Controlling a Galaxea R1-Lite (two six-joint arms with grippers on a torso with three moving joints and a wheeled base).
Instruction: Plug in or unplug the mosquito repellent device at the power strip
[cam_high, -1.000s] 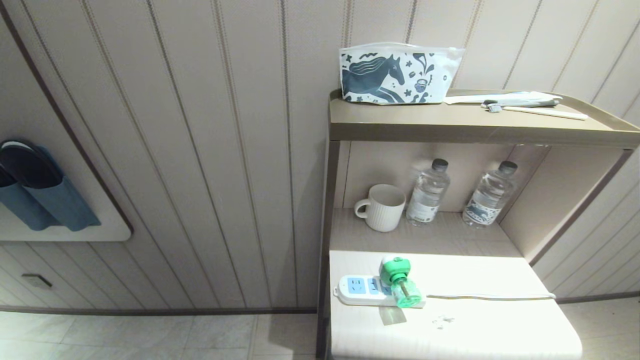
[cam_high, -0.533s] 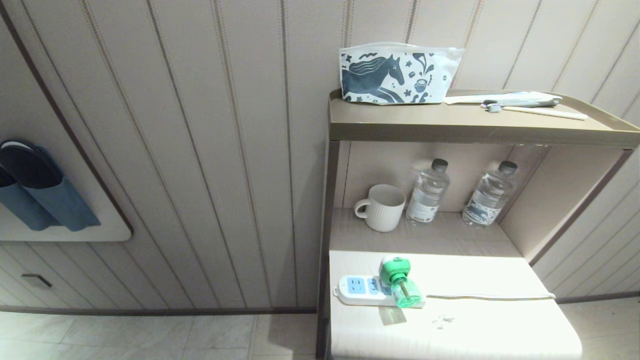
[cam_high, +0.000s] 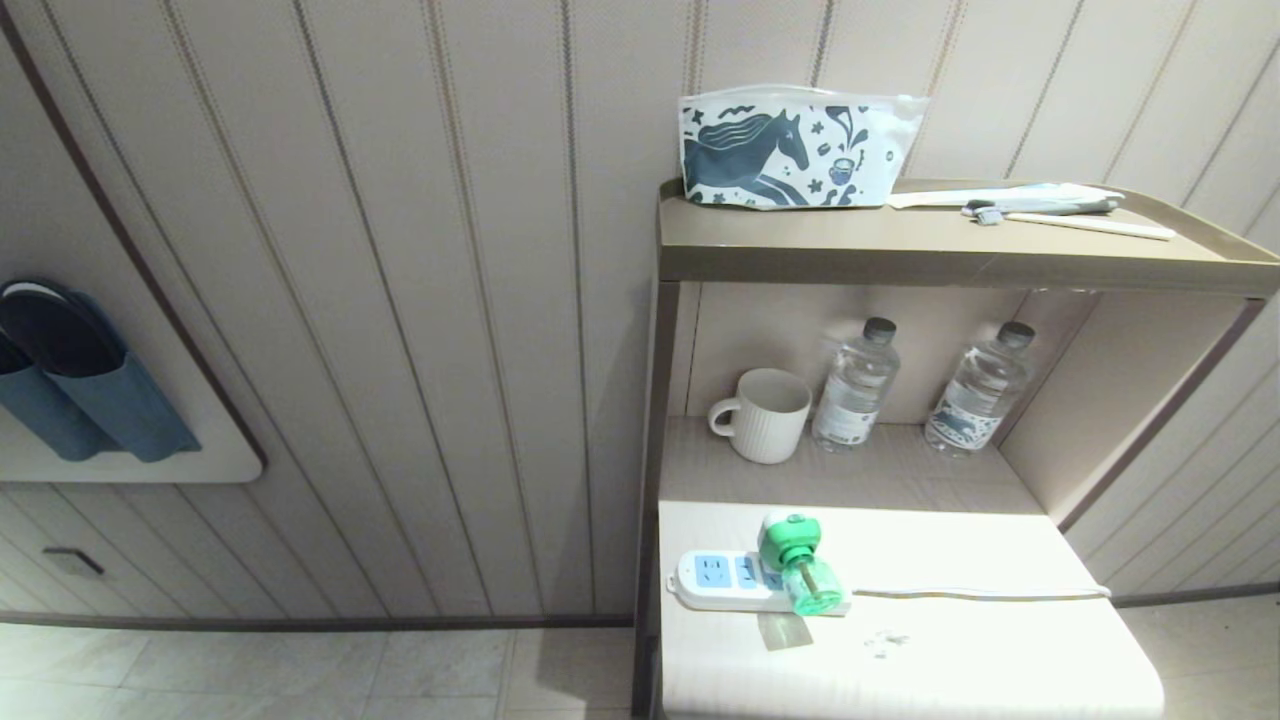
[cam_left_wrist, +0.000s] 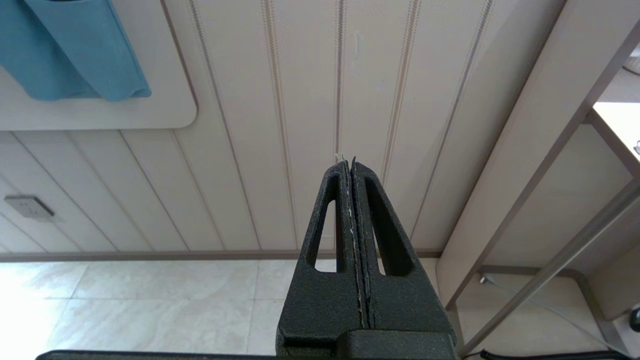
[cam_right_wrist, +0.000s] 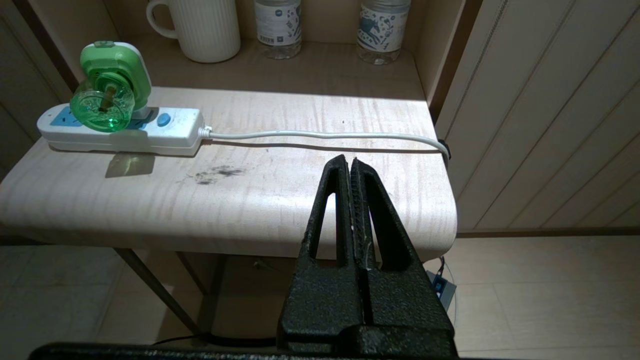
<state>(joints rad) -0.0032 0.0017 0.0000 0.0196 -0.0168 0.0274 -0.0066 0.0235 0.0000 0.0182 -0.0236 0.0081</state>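
The mosquito repellent device (cam_high: 795, 560) (cam_right_wrist: 110, 87), with a green-and-white head and a clear green bottle, sits plugged into the white power strip (cam_high: 725, 581) (cam_right_wrist: 172, 131) on the lower shelf's front part. Its bottle points toward me. My right gripper (cam_right_wrist: 348, 161) is shut and empty, hanging off the shelf's front right edge, well away from the device. My left gripper (cam_left_wrist: 349, 162) is shut and empty too, out over the floor facing the panelled wall. Neither arm shows in the head view.
The strip's white cord (cam_high: 980, 594) runs right across the shelf (cam_high: 930, 680). A white mug (cam_high: 765, 415) and two water bottles (cam_high: 855, 385) (cam_high: 980, 390) stand at the back. A horse-print pouch (cam_high: 795, 148) and toothbrushes (cam_high: 1050, 210) lie on the top shelf.
None in the head view; the device, strip and shelf stand as before, and no arm enters the picture.
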